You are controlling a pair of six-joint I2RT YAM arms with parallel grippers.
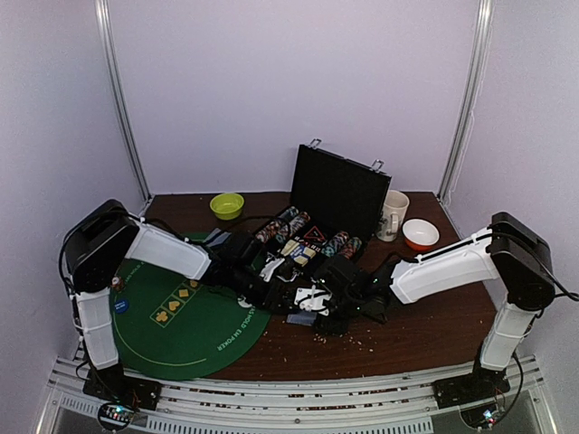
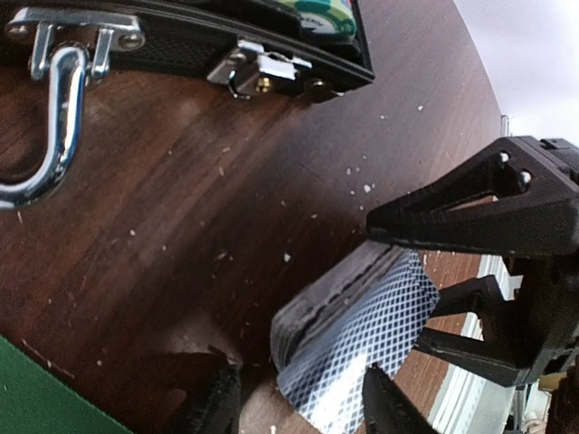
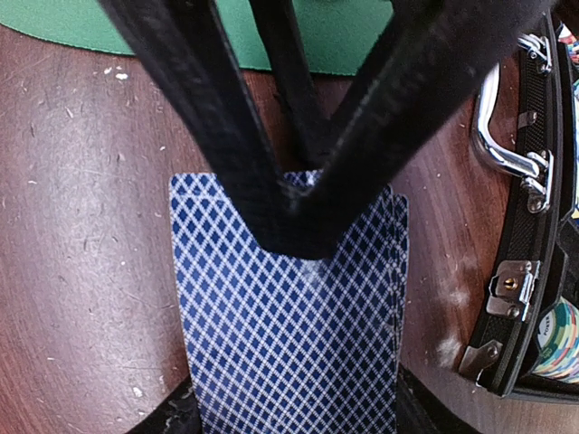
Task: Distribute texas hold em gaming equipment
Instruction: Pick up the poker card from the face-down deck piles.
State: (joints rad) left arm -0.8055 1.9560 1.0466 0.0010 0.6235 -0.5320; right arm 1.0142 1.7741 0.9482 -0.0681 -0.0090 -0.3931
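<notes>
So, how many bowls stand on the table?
2: a lime-green bowl left of the open black case, and an orange-rimmed bowl right of the white mug. The case may hide more.

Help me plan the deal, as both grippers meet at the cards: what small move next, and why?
Probably close the left gripper on the deck: the right gripper seems to hold its other end, and the left fingers straddle it with a gap showing.
</notes>
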